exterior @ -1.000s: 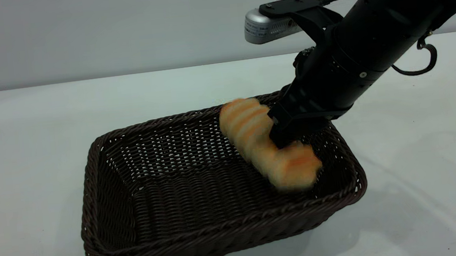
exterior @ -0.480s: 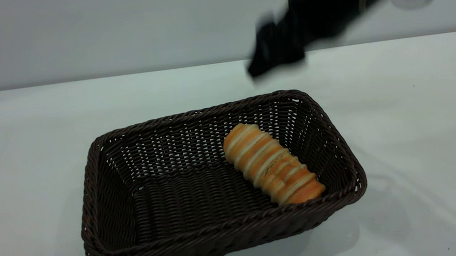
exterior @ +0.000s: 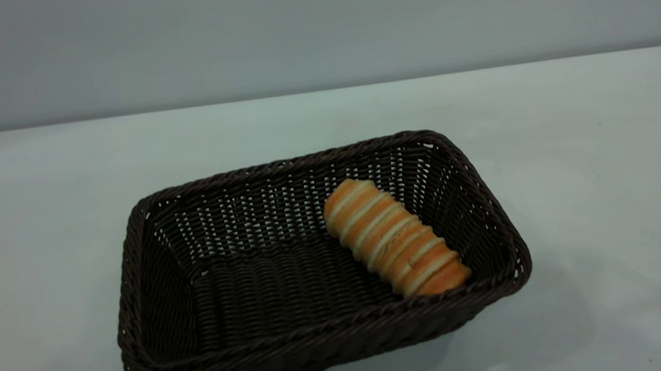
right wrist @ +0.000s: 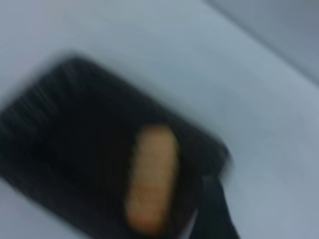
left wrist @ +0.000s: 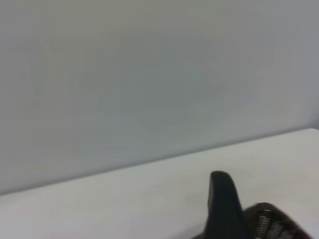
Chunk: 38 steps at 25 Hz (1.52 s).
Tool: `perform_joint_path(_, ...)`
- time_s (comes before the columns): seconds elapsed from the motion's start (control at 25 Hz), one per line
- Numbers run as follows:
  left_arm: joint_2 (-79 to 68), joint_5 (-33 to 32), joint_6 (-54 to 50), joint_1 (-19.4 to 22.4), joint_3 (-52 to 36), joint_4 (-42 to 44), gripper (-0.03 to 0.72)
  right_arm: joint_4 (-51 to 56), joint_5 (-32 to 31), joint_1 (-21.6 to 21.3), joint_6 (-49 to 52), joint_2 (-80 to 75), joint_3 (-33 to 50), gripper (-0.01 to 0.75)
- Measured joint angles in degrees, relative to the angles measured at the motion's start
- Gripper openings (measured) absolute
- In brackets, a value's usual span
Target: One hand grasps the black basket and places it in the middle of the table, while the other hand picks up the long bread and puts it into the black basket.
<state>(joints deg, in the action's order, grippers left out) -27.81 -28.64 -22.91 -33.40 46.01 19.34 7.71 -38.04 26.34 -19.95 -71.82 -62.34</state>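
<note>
The black basket [exterior: 153,299] stands on the white table [exterior: 606,153] near the middle of the exterior view. The long bread [exterior: 393,237] lies slantwise inside it, by the basket's right end wall. Neither arm shows in the exterior view. In the left wrist view a dark part of my left gripper [left wrist: 223,209] stands beside one corner of the basket [left wrist: 271,224], well clear of it. The blurred right wrist view looks down on the basket [right wrist: 65,129] with the bread [right wrist: 152,174] inside, and a dark part of my right gripper [right wrist: 213,209] is above the basket's edge, holding nothing.
A plain grey wall [exterior: 315,29] runs behind the table's far edge. Bare tabletop surrounds the basket on all sides.
A few seconds ago my right gripper held the bread low in the basket. It let go, the bread settled on the basket floor, and the arm rose out of the exterior view.
</note>
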Motion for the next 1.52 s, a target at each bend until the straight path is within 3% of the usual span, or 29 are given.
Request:
perform_joint_path(0.12,4.37,-6.27,-0.52,0.00,0.00,2.04,0.517,-10.80,-10.73,0.00,12.29,5.04,0.00,0.511)
perform_joint_path(0.24,7.67,-14.34,-1.29,0.00,0.00,3.65,0.517,-13.02,-19.32,0.00,16.96,10.39,0.18,0.488)
perform_joint_path(0.4,10.14,-26.83,-1.41,0.00,0.00,6.56,0.517,-10.87,-23.49,0.00,17.59,17.97,4.52,0.445)
perform_joint_path(0.6,10.53,-37.64,-1.73,0.00,-0.10,6.92,0.517,-9.36,-24.51,0.00,17.54,29.75,16.65,0.423)
perform_joint_path(0.92,11.79,-38.01,-3.38,0.00,-6.01,6.77,0.517,-8.03,-24.24,0.00,16.90,49.92,31.77,0.423)
perform_joint_path(1.28,27.95,-38.01,-6.32,0.00,-12.21,5.50,0.517,-8.03,-25.62,0.00,16.85,61.53,32.69,0.423)
perform_joint_path(1.52,29.25,-38.06,-6.74,0.00,-14.10,3.36,0.517,-8.03,-26.18,0.00,16.85,61.59,34.26,0.423)
